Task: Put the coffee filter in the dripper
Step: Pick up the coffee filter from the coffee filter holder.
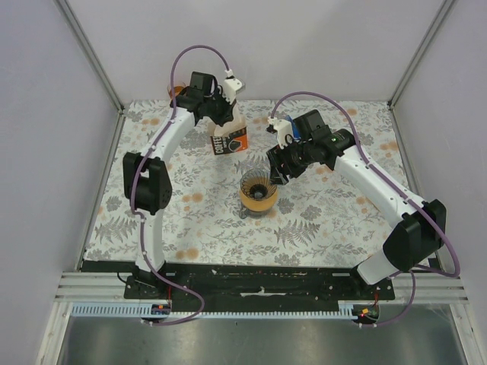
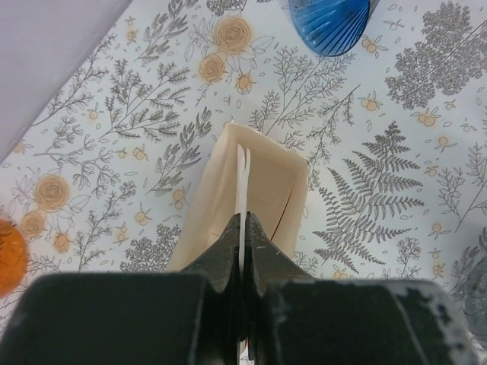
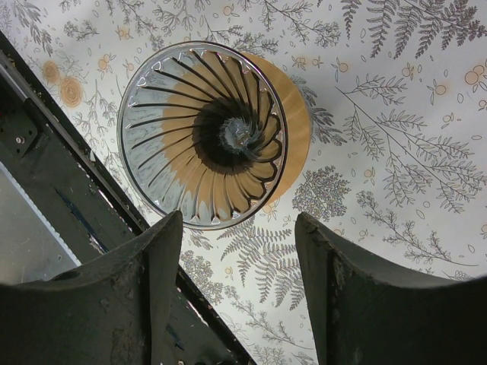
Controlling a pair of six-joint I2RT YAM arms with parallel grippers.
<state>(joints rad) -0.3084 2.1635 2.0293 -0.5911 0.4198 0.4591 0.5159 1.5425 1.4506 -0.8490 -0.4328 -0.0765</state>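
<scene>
At the far side of the flowered table (image 1: 335, 220), the left gripper (image 2: 243, 228) has its jaws pinched shut on the thin white edge of a filter (image 2: 242, 179). The filter stands up out of the open top of a cream pack (image 2: 266, 190) labelled COFFEE. It sits in the pack's mouth, apart from the dripper (image 3: 202, 133), a clear ribbed cone on an amber base standing upright near the middle of the table. The right gripper (image 3: 237, 228) hovers by the dripper's right side, jaws spread wide and holding nothing. A blue cone (image 2: 331, 26) lies beyond the pack, and an orange object (image 2: 6, 266) shows at the left wrist view's edge.
</scene>
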